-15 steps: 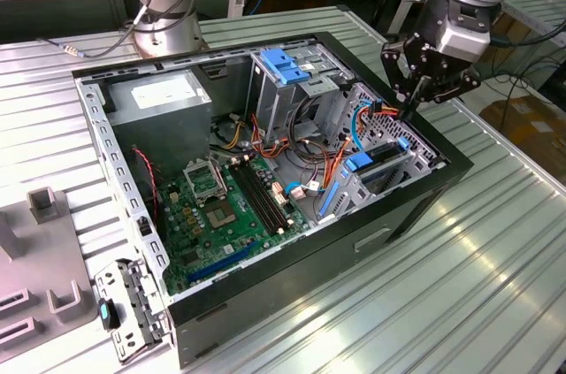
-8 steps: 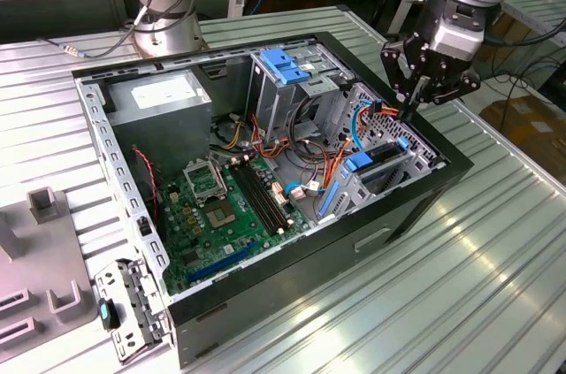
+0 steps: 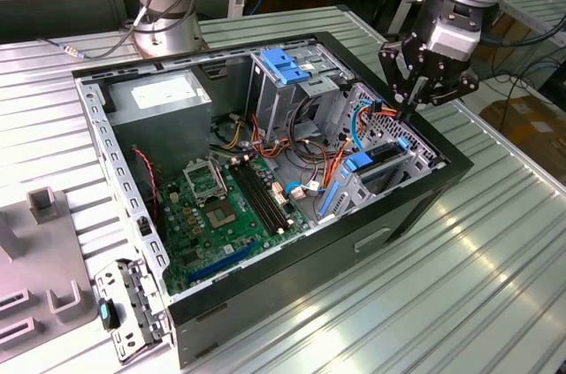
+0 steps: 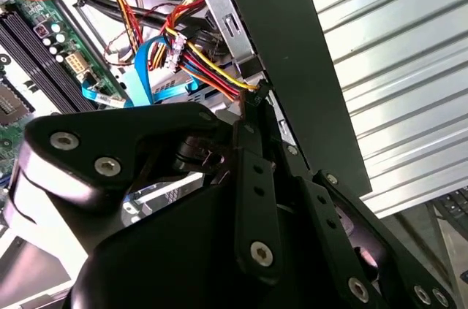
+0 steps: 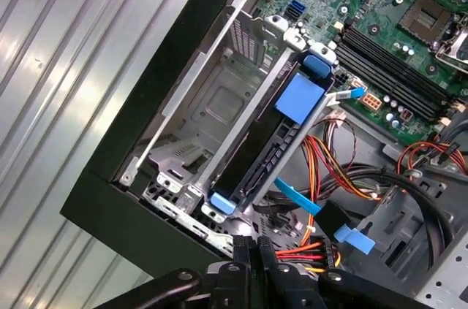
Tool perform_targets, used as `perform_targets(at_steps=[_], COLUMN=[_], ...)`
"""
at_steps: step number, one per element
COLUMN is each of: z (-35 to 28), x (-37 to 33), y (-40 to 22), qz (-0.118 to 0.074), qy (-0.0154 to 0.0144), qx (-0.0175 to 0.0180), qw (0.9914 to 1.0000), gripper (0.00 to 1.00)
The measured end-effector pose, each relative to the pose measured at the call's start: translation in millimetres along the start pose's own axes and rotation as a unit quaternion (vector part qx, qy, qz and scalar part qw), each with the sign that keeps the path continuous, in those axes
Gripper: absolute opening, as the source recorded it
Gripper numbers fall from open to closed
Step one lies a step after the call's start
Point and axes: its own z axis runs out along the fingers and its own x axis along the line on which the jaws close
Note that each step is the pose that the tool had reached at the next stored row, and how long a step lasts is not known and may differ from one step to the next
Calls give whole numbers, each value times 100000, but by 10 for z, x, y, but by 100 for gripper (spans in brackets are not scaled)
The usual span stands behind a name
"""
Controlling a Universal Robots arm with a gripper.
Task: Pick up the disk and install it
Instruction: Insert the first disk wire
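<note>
The disk (image 3: 378,160), a dark flat drive with bright blue rails, lies slotted in the metal bay at the corner of the open computer case (image 3: 416,206) toward the exterior view's right. In the first wrist view the disk (image 5: 256,150) sits lengthwise in the bay with a blue tab at each end. My gripper (image 3: 409,112) hangs just above the disk's far end, beside the cable bundle. Its fingers (image 5: 252,247) are nearly closed, with a small black cable plug between them. In the second wrist view the gripper (image 4: 253,104) points down at the orange and yellow wires.
A green motherboard (image 3: 230,206) fills the case floor, a cage with a light-blue latch (image 3: 285,64) stands at the back, and a grey power supply (image 3: 164,95) sits at the far left. Loose cables (image 3: 305,140) cross the middle. The ridged metal table (image 3: 495,277) surrounds the case.
</note>
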Motion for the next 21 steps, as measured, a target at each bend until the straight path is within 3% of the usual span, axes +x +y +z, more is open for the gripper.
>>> perform_targets(at_steps=[4, 7, 14, 17, 19, 21], z=[2, 2, -1, 1, 4, 7], x=[-1, -1, -31, -32, -32, -32], y=[2, 2, 46, 48, 47, 48], qz=[2211, 4814, 5160, 7678, 10546, 12129], qy=[112, 259, 271, 406, 557, 642], qx=[-146, -320, -338, -509, -698, -803], qw=[99975, 99883, 99866, 99703, 99438, 99256], gripper=[17, 17, 17, 17, 17, 17])
